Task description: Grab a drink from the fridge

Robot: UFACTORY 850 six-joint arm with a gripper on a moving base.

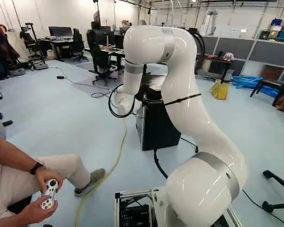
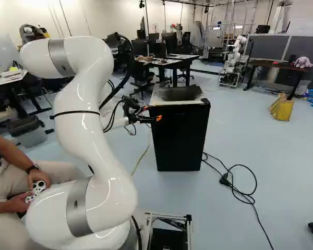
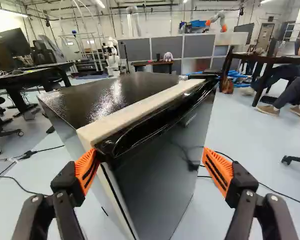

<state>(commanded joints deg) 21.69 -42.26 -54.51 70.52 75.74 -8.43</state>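
Observation:
My gripper is at the upper left corner of the black fridge in the right base view. In the wrist view the gripper stands open, its two orange pads wide apart. The fridge door shows ahead, between and beyond the fingers, and looks closed. One finger's orange pad is by the door's top corner; whether it touches is unclear. A dark glossy top with a pale edge strip covers the fridge. The fridge's inside is hidden.
A seated person's leg and shoe are beside the base at the left. Black cables lie on the floor right of the fridge, a yellow cable left of it. Desks and another robot stand farther back.

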